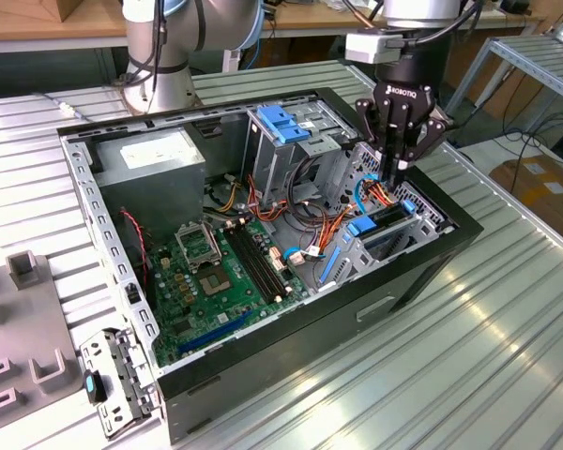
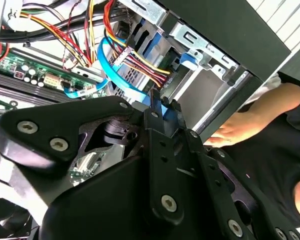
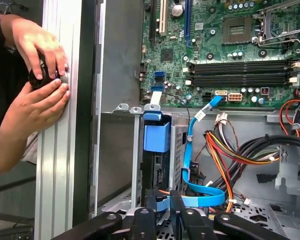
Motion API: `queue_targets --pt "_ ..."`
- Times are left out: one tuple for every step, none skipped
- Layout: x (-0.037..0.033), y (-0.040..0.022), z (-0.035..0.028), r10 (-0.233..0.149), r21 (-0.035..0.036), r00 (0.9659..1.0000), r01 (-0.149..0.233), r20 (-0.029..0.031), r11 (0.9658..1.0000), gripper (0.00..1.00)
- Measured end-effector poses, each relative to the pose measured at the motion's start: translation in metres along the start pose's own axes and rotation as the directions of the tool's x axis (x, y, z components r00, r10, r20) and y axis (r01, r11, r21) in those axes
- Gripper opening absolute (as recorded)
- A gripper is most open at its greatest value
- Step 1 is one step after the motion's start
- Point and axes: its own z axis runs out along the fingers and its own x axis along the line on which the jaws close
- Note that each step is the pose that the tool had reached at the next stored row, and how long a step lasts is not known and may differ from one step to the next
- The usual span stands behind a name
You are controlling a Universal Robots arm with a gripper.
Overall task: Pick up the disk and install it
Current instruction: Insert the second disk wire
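Observation:
The disk [image 1: 385,218] stands on edge in the drive bay at the case's corner on the exterior view's right, its blue side rails showing at both ends. In the first wrist view the disk [image 3: 155,170] runs down into the bay below a blue tab. My gripper [image 1: 395,178] hangs at a tilt over it, fingers drawn close together. In both wrist views a blue cable at the disk's near end sits by the tips of my gripper [image 3: 163,200] [image 2: 160,103], which are still a little apart.
Red, yellow and orange wires [image 1: 380,195] and a blue flat cable [image 3: 200,192] crowd the bay. A metal cage with a blue latch [image 1: 283,125] stands beside it, the motherboard [image 1: 216,267] below. A person's hands [image 3: 37,75] rest on the table rail outside the case wall.

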Motion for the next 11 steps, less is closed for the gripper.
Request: queue_targets --pt "-0.0001 0.0 0.0 0.0 -0.0001 1.0 0.0 -0.0018 1.0 0.24" --pt "0.0 0.0 0.0 0.0 -0.0001 1.0 0.0 -0.0039 1.0 0.24" --pt "-0.0001 0.0 0.0 0.0 -0.0002 1.0 0.0 -0.0054 1.0 0.17" --pt "-0.0001 0.0 0.0001 0.0 -0.0003 1.0 0.0 -0.0078 1.0 0.16" --pt "-0.0001 0.0 0.0001 0.0 -0.0003 1.0 0.0 -0.0086 1.0 0.16" --pt "0.0001 0.0 0.0004 0.0 -0.0003 1.0 0.0 -0.0084 1.0 0.16" --pt "0.0006 0.0 0.0009 0.0 0.0001 1.0 0.0 -0.0082 1.0 0.16" --pt "0.0021 0.0004 0.0021 0.0 0.0018 1.0 0.0 -0.0041 1.0 0.16" --pt "0.0036 0.0009 0.0032 -0.001 0.004 1.0 0.001 0.0022 1.0 0.16" --pt "0.0047 0.0012 0.0039 -0.001 0.0057 1.0 0.001 0.0067 1.0 0.16" --pt "0.0064 0.002 0.0053 -0.003 0.0077 0.9999 0.003 0.0147 1.0 0.16"
